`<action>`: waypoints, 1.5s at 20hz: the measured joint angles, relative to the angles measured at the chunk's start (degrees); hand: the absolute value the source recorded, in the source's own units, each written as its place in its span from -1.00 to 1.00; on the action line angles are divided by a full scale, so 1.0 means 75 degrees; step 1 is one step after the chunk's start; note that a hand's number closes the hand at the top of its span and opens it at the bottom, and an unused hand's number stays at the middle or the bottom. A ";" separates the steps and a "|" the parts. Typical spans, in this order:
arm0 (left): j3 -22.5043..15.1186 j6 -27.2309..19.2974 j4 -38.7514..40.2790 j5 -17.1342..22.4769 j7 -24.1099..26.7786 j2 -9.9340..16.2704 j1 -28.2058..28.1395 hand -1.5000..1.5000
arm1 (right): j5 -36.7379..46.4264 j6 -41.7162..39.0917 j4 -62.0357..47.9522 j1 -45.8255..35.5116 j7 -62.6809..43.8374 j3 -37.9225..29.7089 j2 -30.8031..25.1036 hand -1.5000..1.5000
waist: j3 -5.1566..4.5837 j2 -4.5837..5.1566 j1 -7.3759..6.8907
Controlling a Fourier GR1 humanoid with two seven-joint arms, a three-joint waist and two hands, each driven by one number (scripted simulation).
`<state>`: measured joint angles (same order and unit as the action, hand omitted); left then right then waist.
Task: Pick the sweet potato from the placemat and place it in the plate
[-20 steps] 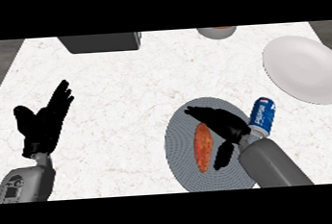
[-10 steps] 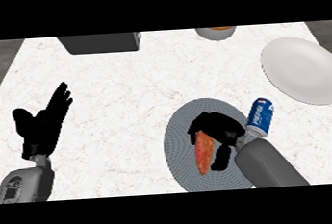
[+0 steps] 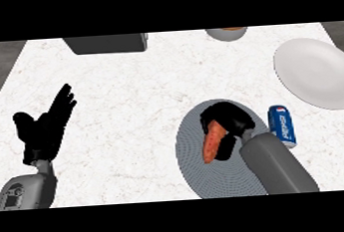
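Your right robot hand (image 3: 230, 119) curls round the sweet potato (image 3: 212, 141) at its far end; it's stiff, tapered, likely smooth, so grip mid-body. Left robot hand (image 3: 43, 128) rests open.

The right hand (image 3: 230, 119) has closed its fingers around the sweet potato (image 3: 212, 141) and tipped it up off the placemat (image 3: 200, 171)
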<state>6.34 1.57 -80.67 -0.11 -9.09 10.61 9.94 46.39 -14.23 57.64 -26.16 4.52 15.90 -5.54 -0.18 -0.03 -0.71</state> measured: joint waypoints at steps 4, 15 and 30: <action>-0.0070 0.0033 -0.0029 0.0005 -0.0010 -0.0046 0.0097 0.00 | 0.0050 0.1018 -0.0643 -0.0900 -0.1581 -0.1222 0.0021 1.00 | 0.0018 0.0102 -0.0145; -0.0168 0.0022 -0.0006 -0.0057 -0.0101 -0.0105 0.0188 0.00 | 0.2129 0.4959 -0.1547 -0.2888 -0.4242 -0.2155 -0.0680 1.00 | 0.0021 0.0106 -0.0245; -0.0152 -0.0076 -0.0192 -0.0119 -0.0153 -0.0171 -0.0011 0.00 | 0.1817 0.7601 -0.3472 -0.3393 -0.4300 -0.3856 -0.1838 1.00 | 0.0030 0.0063 -0.0072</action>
<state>5.20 1.00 -82.11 -1.01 -10.24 9.32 9.85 60.02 42.78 31.60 -51.60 -27.73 -13.02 -19.33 0.05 0.44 -1.25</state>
